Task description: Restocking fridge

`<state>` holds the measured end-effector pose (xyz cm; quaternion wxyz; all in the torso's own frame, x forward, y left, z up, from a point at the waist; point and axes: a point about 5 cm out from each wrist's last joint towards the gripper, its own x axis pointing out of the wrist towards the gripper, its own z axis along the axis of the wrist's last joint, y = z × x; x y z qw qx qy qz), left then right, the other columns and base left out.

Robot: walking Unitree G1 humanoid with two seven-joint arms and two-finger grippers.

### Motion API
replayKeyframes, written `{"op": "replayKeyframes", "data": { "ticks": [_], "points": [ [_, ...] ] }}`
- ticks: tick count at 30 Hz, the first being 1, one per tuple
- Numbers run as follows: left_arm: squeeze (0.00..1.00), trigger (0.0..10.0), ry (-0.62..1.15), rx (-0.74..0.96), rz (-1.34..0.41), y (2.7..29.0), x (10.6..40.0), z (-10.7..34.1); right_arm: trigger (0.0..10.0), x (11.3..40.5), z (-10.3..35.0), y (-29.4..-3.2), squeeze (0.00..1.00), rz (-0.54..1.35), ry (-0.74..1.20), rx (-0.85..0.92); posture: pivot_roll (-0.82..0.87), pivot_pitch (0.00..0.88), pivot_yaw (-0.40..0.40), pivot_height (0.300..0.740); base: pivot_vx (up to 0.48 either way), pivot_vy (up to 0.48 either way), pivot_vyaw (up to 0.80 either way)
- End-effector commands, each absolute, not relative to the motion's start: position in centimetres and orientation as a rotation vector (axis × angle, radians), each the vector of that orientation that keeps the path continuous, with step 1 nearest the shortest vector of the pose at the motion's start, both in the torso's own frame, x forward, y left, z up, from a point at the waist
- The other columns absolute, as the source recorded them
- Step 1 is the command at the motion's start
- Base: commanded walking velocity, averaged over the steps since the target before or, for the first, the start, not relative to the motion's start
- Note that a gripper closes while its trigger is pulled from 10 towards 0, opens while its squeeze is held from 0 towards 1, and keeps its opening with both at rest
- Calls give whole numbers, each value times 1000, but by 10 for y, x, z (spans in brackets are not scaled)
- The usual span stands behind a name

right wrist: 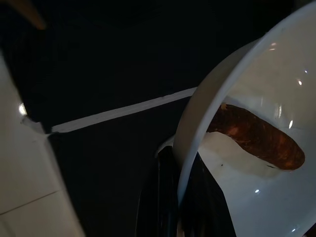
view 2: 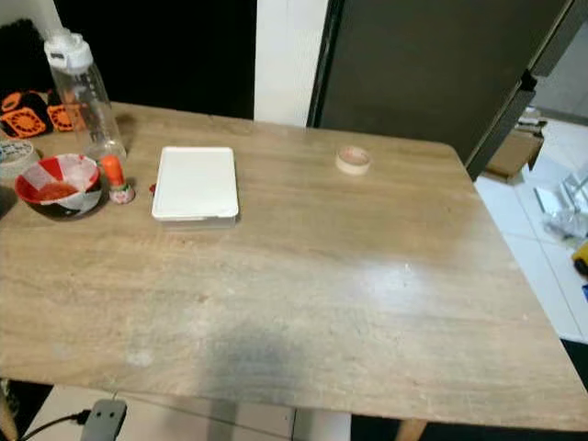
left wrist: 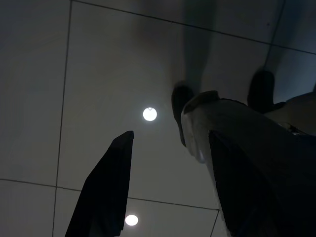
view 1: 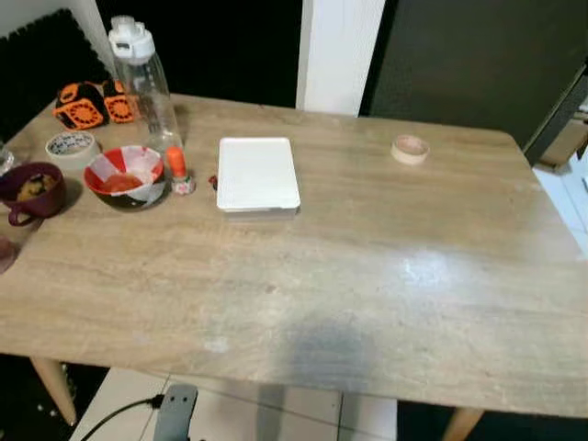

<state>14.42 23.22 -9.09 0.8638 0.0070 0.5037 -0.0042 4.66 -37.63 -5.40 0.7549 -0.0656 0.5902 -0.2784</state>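
Table (view 1: 386,303), left to right: red bowl (view 1: 125,176), water bottle (view 1: 145,78), white lidded container (view 1: 257,173) centred for pickup, tape roll (view 1: 410,149). We hang left gripper (left wrist: 168,192) parted, empty; right gripper (right wrist: 180,197) pinches a white bowl's (right wrist: 256,138) rim, carrying food

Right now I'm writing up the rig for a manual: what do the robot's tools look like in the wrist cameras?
The left tool shows two long, flat black fingers tapering to blunt tips, plain, with no markings or cables visible. Of the right tool, only two dark, glossy black fingers can be made out; the rest is too dim to tell.
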Motion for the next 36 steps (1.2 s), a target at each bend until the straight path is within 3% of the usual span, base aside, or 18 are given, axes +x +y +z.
{"op": "replayKeyframes", "data": {
  "ticks": [1, 5, 12, 20, 36],
  "points": [
    [0, 10000, 1077, 10, -6, 232, 140, -93, 10000, 43, -50, -383, 0, -645, 1279, -177, 9, 69, -87, 740, 0, 0, 0],
    [0, 10000, 1077, 11, -5, 231, 141, -93, 10000, 52, -81, -329, 0, -503, 1288, -96, 16, 55, -97, 740, 0, 0, 0],
    [0, 10000, 1076, 10, -4, 230, 141, -93, 10000, 71, -98, -282, 0, -300, 1282, -56, 33, 43, -98, 740, 0, 0, 0],
    [0, 10000, 1076, 8, 5, 230, 142, -93, 10000, 95, -95, -277, 0, -231, 1257, -105, 39, 38, -94, 740, 0, 0, 0],
    [0, 10000, 1077, -11, 17, 229, 141, -94, 10000, 100, -100, -260, 0, -102, 1293, -171, 41, 40, -98, 740, 0, 0, -781]
  ]
}}
